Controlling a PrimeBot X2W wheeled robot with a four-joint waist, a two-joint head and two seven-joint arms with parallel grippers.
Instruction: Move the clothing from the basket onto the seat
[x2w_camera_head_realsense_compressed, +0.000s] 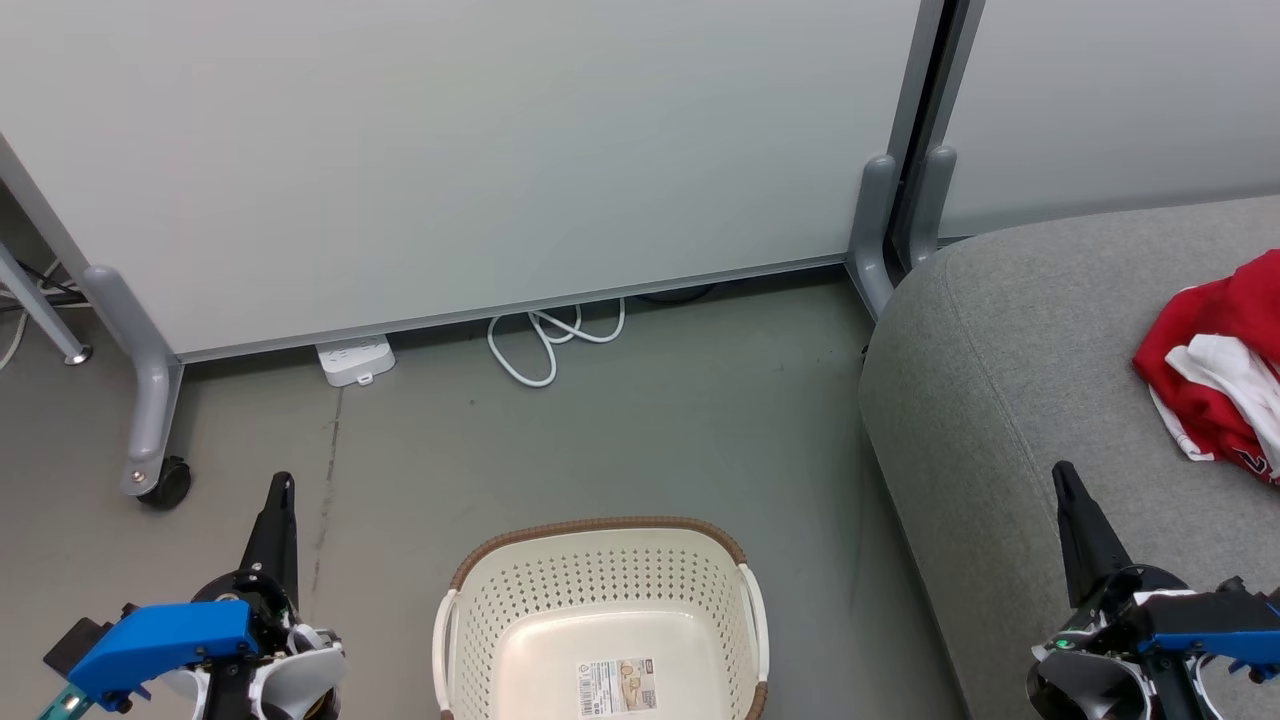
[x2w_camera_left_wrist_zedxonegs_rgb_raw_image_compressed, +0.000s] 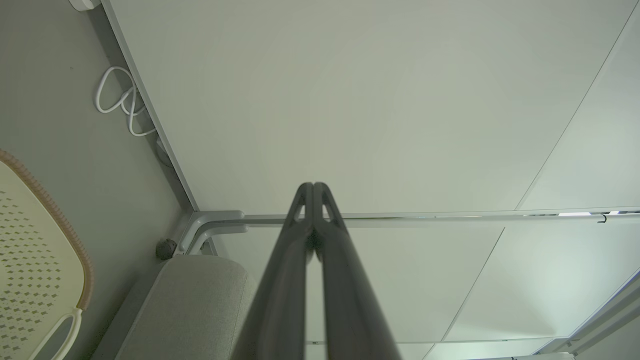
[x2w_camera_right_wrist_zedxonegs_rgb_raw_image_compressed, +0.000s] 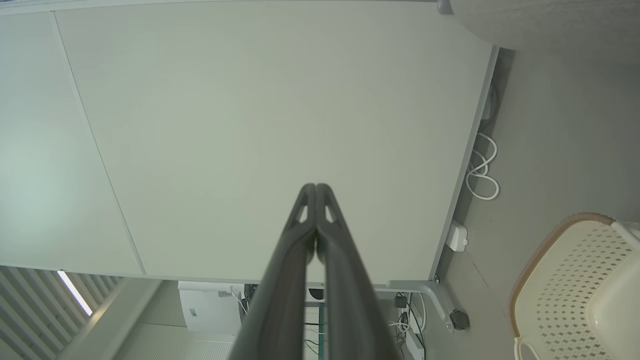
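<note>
task status: we judge the transfer to be complete or nearly so. the cream-white perforated plastic basket with a brown woven-look rim (x2w_camera_head_realsense_compressed: 600, 580) stands on the grey floor directly ahead of us. the part of its interior that the head view covers holds no garment, and a printed label (x2w_camera_head_realsense_compressed: 617, 687) lies on its bare base. the frame cuts off its near edge, so we cannot confirm that portion. the bright red fabric clothing with white trim (x2w_camera_head_realsense_compressed: 1215, 370) lies crumpled on the large grey upholstered seat (x2w_camera_head_realsense_compressed: 1000, 400), at the right edge of the head view and well apart from the basket.

gripper status: our left gripper (x2w_camera_head_realsense_compressed: 282, 495) hangs over the floor just left of the basket. our right gripper (x2w_camera_head_realsense_compressed: 1066, 485) hangs over the front part of the seat, near the clothing but not touching it. both wrist views show the two long dark fingers pressed together at the tips with nothing between them.

surroundings: a white partition panel on grey caster feet (x2w_camera_head_realsense_compressed: 450, 150) runs behind the basket. a white power strip (x2w_camera_head_realsense_compressed: 353, 360) and a looped white cable (x2w_camera_head_realsense_compressed: 550, 345) lie at its base, well apart from the basket and both grippers. nothing stands between basket and seat. if a garment lies in the hidden part of the basket, a further pick would call for the fingers to spread first.
</note>
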